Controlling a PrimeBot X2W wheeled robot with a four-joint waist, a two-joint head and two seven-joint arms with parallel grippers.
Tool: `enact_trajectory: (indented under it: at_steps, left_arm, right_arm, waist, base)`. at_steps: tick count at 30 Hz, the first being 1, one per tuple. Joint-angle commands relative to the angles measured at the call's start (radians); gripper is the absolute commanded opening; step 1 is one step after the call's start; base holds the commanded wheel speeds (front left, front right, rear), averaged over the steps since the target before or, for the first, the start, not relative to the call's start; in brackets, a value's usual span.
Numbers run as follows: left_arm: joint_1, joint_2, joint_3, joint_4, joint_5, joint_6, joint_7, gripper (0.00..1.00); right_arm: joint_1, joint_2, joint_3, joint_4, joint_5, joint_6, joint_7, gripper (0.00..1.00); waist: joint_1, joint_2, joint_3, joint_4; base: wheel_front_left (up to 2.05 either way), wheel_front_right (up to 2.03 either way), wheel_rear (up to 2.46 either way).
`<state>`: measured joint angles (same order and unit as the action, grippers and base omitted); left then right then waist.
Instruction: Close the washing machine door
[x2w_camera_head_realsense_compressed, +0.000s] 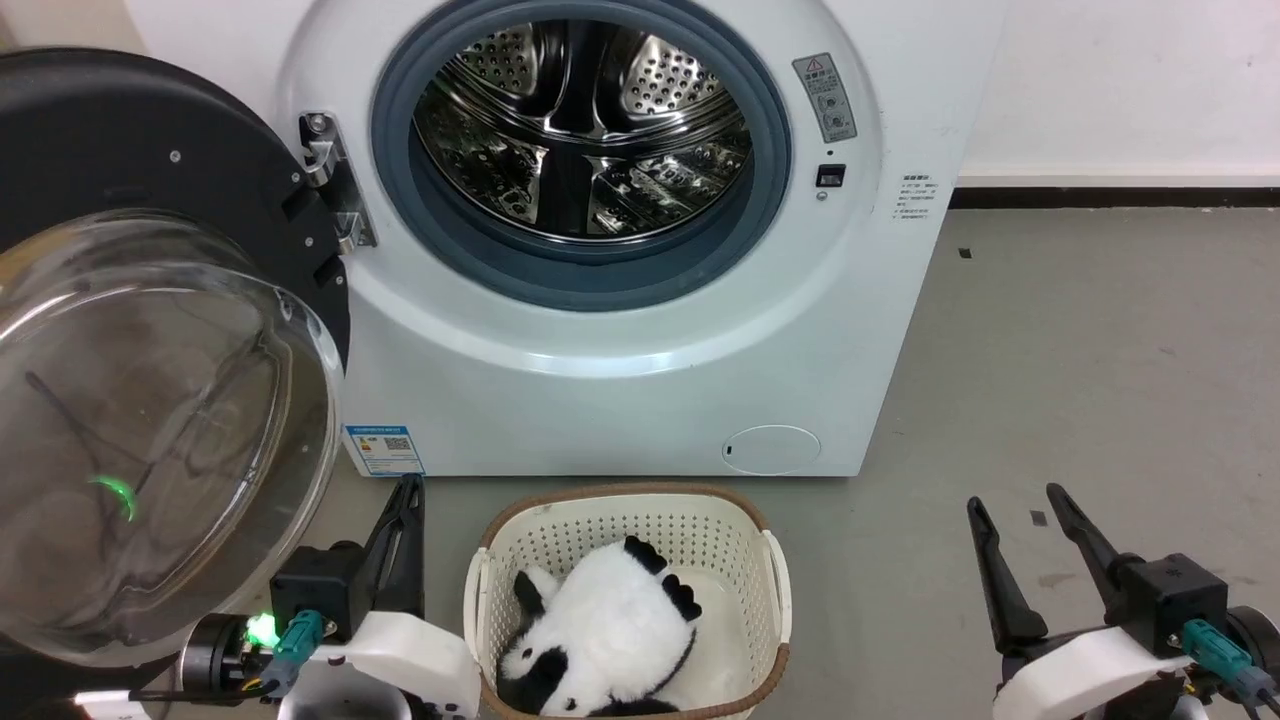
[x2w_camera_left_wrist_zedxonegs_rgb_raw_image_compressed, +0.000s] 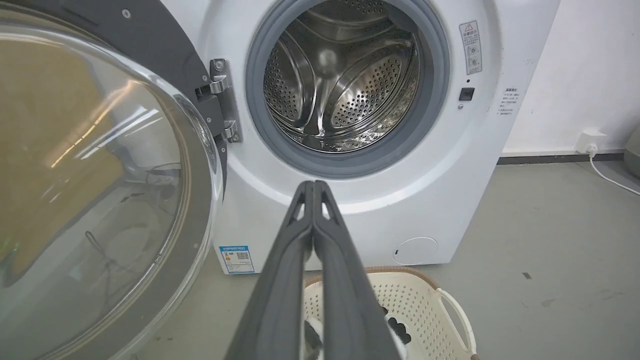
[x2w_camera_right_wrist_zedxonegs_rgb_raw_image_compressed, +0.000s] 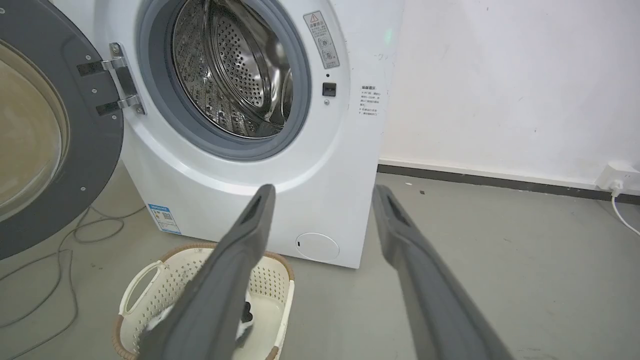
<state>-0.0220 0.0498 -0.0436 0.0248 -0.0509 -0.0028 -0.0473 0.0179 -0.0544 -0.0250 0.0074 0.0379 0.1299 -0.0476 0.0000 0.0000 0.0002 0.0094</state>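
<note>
The white washing machine (x2w_camera_head_realsense_compressed: 640, 390) stands ahead with its steel drum (x2w_camera_head_realsense_compressed: 585, 130) exposed. Its door (x2w_camera_head_realsense_compressed: 150, 420) hangs wide open at the left on a metal hinge (x2w_camera_head_realsense_compressed: 335, 180), the clear glass bowl bulging toward me. In the wrist views the door (x2w_camera_left_wrist_zedxonegs_rgb_raw_image_compressed: 95, 190) (x2w_camera_right_wrist_zedxonegs_rgb_raw_image_compressed: 45, 130) fills the left side. My left gripper (x2w_camera_head_realsense_compressed: 408, 492) is shut and empty, low beside the door's lower right edge, not touching it. Its fingers (x2w_camera_left_wrist_zedxonegs_rgb_raw_image_compressed: 314, 240) are pressed together. My right gripper (x2w_camera_head_realsense_compressed: 1015, 505) is open and empty at the lower right, with spread fingers (x2w_camera_right_wrist_zedxonegs_rgb_raw_image_compressed: 250, 220).
A cream laundry basket (x2w_camera_head_realsense_compressed: 770, 560) holding a plush panda (x2w_camera_head_realsense_compressed: 600, 630) sits on the floor right in front of the machine, between my arms. Cables (x2w_camera_right_wrist_zedxonegs_rgb_raw_image_compressed: 65, 245) lie under the door. A wall socket (x2w_camera_right_wrist_zedxonegs_rgb_raw_image_compressed: 615, 177) and cord are at the right wall. Bare grey floor (x2w_camera_head_realsense_compressed: 1100, 350) lies right.
</note>
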Motion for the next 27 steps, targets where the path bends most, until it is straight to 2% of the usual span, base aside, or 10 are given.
enact_trajectory:
  at_steps: [1,14,27]
  left_arm:
    - [-0.017,0.000,-0.004,-0.004,-0.008,0.000,-0.012,0.00]
    - [-0.054,0.000,-0.024,-0.094,-0.029,-0.014,-0.039,0.00]
    - [-0.097,0.000,-0.026,-0.199,-0.058,-0.024,-0.066,0.00]
  right_arm:
    - [0.015,0.001,-0.004,0.001,0.015,0.000,-0.011,1.00]
    - [0.020,0.001,-0.021,-0.005,0.041,0.000,-0.039,1.00]
    - [0.022,0.002,-0.036,-0.026,0.060,0.000,-0.066,1.00]
  waist:
    - [0.0000,0.0000,0.000,0.003]
    - [0.0000,0.0000,0.005,0.067]
    - [0.0000,0.0000,0.019,0.203]
  base:
    - [0.00,0.00,0.00]
    - [0.00,0.00,0.00]
    - [0.00,0.00,0.00]
